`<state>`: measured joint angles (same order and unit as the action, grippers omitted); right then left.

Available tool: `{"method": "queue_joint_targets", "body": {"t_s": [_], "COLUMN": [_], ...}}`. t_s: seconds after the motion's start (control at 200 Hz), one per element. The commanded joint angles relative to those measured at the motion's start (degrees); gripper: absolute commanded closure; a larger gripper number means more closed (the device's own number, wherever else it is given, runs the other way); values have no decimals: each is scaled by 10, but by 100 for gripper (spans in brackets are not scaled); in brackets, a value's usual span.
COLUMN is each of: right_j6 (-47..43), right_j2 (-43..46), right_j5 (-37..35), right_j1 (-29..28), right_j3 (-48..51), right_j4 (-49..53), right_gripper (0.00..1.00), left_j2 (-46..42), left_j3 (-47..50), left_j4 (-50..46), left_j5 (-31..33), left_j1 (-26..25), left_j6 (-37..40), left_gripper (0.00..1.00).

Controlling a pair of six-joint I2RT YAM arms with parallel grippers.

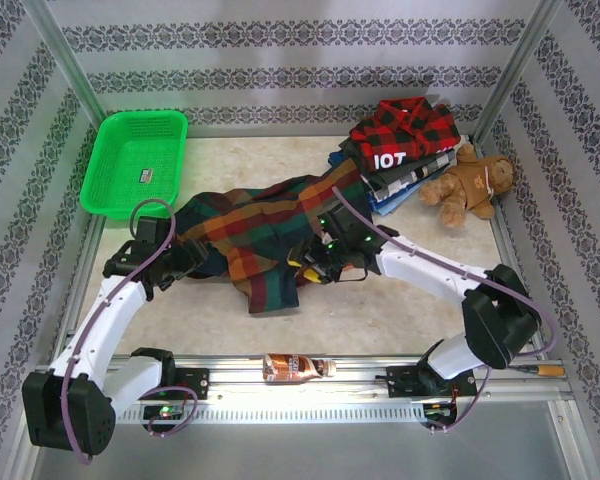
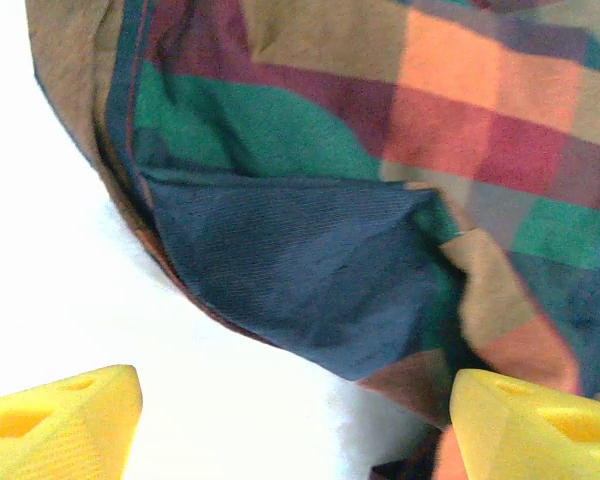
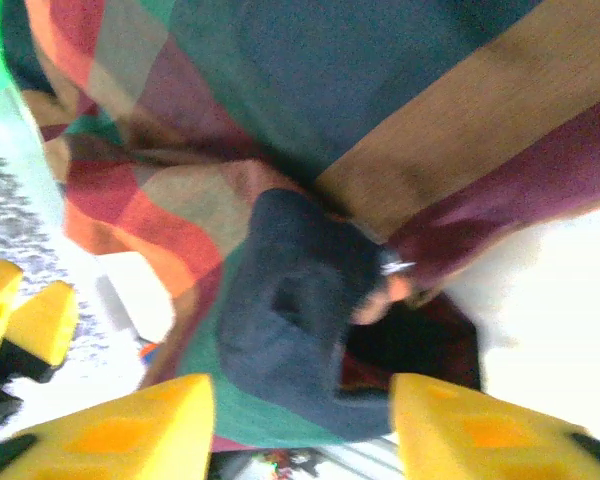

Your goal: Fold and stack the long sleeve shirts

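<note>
The large orange, green, navy and red plaid long sleeve shirt [image 1: 265, 225] lies crumpled across the middle of the table. My left gripper [image 1: 183, 262] is at its left edge, open; in the left wrist view [image 2: 295, 432] bare table and the shirt's navy fold [image 2: 310, 260] lie between its yellow fingers. My right gripper [image 1: 310, 265] stands at the shirt's front right. It is open [image 3: 300, 430], with a bunched navy and green part of the shirt [image 3: 300, 300] lying loose between its fingers. Several other folded shirts are stacked [image 1: 405, 150] at the back right, a red-black check one on top.
A green basket [image 1: 135, 160] sits at the back left. A brown teddy bear [image 1: 472, 185] lies right of the stack. A brown bottle [image 1: 297, 367] rests on the front rail. Metal frame posts and patterned walls close the table in.
</note>
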<state>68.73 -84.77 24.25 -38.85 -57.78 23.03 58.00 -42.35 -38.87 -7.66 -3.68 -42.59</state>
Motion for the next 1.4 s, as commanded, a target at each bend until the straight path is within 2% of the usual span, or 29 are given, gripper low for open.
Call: {"method": "queue_joint_targets", "body": {"t_s": [0.0, 0.09, 0.17, 0.285, 0.42, 0.625, 0.7, 0.789, 0.919, 1.029, 1.249, 1.399], "right_j6": [-137, -190, -247, -318, -344, -354, -353, -348, -334, -321, -307, -298], "right_j2": [75, 130, 150, 121, 69, -8, -31, -43, -61, -74, -118, -141], "right_j5": [-72, -110, -119, -120, -94, -94, -101, -115, -116, -110, -123, -132], "right_j1": [42, 111, 178, 247, 299, 315, 315, 316, 323, 323, 315, 318], "right_j3": [-25, 16, 54, 77, 104, 104, 102, 106, 105, 91, 61, 33], "right_j4": [167, 207, 215, 206, 134, 72, 65, 48, 16, 3, -2, 8], "right_gripper": [40, 33, 32, 32, 34, 37, 38, 38, 39, 41, 46, 60], "left_j2": [14, 31, 35, 62, 110, 158, 172, 197, 236, 240, 219, 220], "left_j3": [21, 30, 40, 43, 35, 46, 47, 42, 26, 16, 5, -13], "left_j4": [17, 23, 22, 39, 77, 145, 179, 213, 225, 205, 175, 150], "left_j5": [12, 9, 20, 8, 5, 6, 10, 9, 1, 10, 23, 35], "left_j1": [-1, -1, 1, 15, 23, 37, 40, 48, 58, 59, 68, 72], "left_j6": [-37, -54, -63, -61, -59, -61, -55, -42, -18, 11, 71, 113], "left_gripper": [19, 19, 19, 21, 26, 29, 34, 46, 70, 83, 92, 93]}}
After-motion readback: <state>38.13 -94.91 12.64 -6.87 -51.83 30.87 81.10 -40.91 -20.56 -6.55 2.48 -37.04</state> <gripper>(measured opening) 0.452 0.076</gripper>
